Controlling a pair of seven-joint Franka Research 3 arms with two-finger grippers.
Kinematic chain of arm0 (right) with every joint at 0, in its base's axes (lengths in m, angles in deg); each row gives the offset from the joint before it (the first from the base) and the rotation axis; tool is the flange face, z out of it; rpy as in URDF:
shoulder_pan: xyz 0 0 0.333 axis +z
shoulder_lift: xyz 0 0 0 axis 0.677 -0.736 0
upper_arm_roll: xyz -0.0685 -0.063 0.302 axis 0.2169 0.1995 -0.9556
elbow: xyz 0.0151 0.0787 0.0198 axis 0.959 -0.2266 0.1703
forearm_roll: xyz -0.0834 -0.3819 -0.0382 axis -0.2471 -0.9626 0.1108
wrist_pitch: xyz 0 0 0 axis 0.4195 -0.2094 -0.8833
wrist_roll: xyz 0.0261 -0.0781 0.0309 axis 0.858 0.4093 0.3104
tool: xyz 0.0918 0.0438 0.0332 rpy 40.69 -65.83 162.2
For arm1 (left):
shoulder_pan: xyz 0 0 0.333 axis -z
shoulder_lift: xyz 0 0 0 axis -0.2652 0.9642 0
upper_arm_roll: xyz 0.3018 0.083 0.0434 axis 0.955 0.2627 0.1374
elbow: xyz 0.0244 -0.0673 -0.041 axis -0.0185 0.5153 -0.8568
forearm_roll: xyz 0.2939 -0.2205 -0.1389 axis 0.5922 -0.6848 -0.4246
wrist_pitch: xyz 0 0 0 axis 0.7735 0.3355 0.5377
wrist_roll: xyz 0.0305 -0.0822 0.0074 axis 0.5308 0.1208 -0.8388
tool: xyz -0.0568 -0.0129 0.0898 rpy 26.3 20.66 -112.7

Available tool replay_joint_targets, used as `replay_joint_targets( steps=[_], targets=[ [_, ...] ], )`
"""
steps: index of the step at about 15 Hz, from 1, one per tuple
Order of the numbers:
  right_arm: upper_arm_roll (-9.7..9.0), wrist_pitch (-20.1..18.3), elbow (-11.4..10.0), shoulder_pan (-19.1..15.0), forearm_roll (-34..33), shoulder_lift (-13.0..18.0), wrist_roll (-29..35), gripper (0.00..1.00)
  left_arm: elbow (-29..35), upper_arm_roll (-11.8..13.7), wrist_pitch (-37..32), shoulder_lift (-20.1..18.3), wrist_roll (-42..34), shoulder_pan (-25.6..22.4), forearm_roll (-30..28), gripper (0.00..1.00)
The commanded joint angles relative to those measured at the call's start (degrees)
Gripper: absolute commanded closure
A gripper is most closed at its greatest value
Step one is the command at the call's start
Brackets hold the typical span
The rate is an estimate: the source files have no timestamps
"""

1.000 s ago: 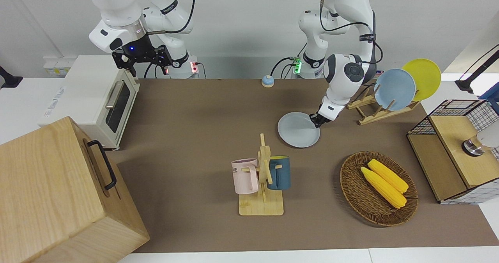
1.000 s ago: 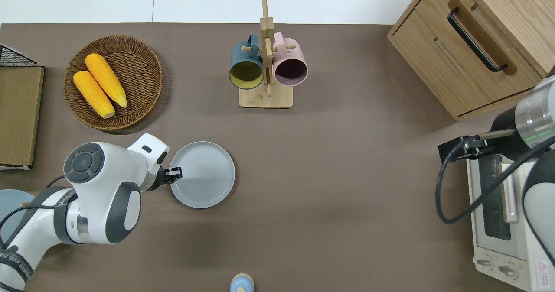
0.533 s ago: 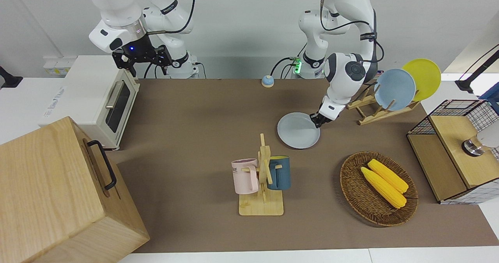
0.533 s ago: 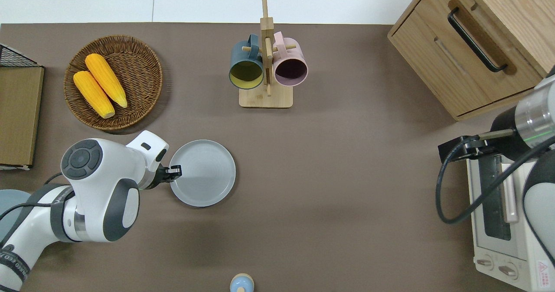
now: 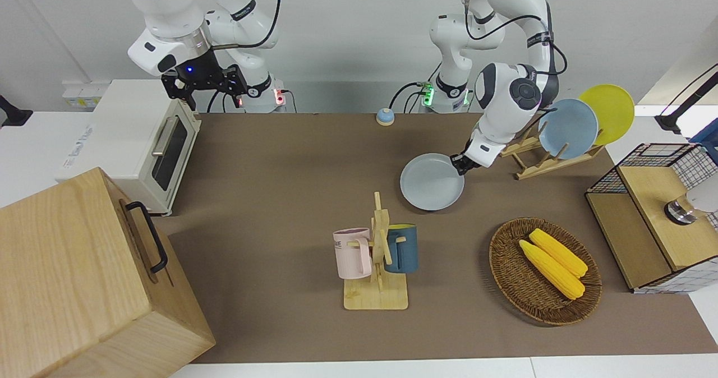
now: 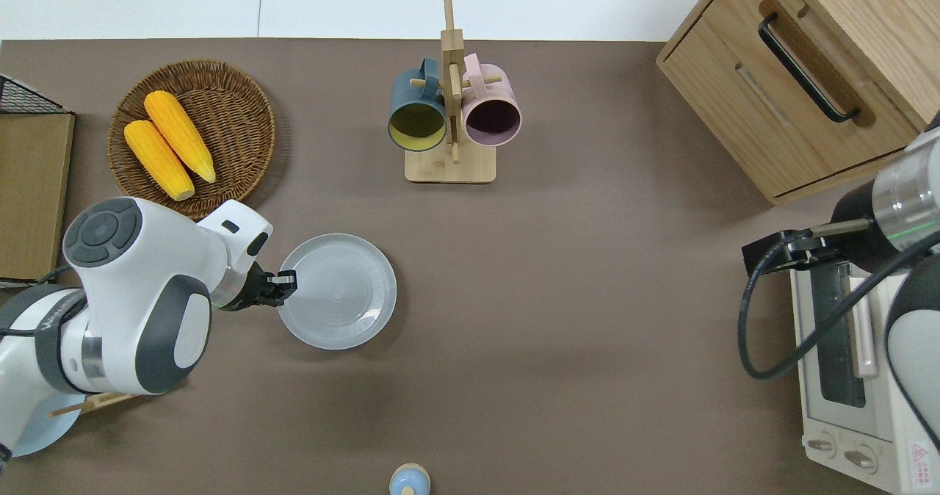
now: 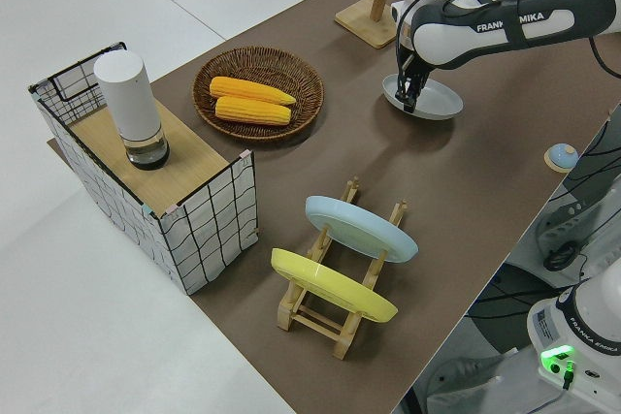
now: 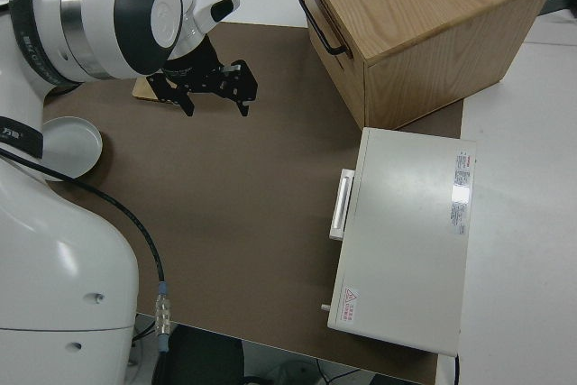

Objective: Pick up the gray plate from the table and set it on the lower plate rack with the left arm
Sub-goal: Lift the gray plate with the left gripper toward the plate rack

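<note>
Gray plate (image 6: pixel 339 291), round with a shallow rim, now lifted off the brown tabletop (image 6: pixel 573 275) and shifted toward the left arm's end since a second ago. Left tool (image 6: pixel 285 287) pinches its rim. Right arm parked.

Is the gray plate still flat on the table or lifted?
Lifted: the left end effector grips the gray plate by its rim, and the left side view shows it clear of the table.
</note>
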Motion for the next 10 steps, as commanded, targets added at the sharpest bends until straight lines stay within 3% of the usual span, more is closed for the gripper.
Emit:
replay_joint_targets(
  steps=[1,10],
  targets=[
    [-1.21,-0.6,0.4,-1.3,-0.3,0.1,0.7,0.017,-3.7,0.8,-6.1,-0.8,0.4,0.1,-0.4,1.00],
    [-1.21,-0.6,0.4,-1.3,-0.3,0.1,0.7,0.017,-14.3,4.2,-19.5,-1.3,0.0,0.0,0.5,1.00]
  ],
)
